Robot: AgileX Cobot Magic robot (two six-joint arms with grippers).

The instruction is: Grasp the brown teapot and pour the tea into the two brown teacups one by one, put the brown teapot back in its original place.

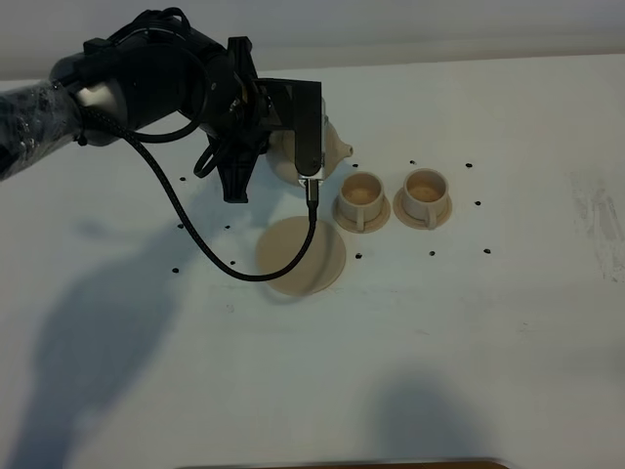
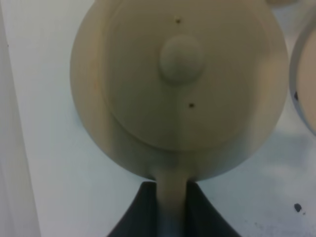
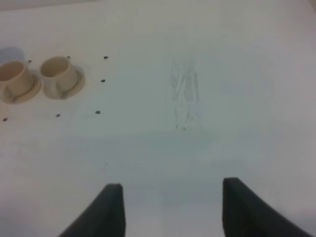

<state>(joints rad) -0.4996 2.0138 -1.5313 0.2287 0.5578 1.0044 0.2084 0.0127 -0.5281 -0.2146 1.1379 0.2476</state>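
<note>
A white desk (image 1: 508,322) fills the exterior high view, with the black left arm (image 1: 127,83) reaching in from the far left. The left tool (image 2: 173,202) is clenched on the loop handle of the brown teapot (image 2: 182,84) – the wrist view shows the handle pinched between both fingers. The teapot hangs off its place, beyond the large round saucer (image 1: 301,256), which lies bare on the desk. The spout points toward the two teacups (image 1: 362,195), which stand side by side on their small saucers just right of the large one. The right tool (image 3: 170,197) is released over bare desk, well apart from the cups – nothing between its fingers. Small dark dots (image 1: 478,203) mark the desk.
</note>
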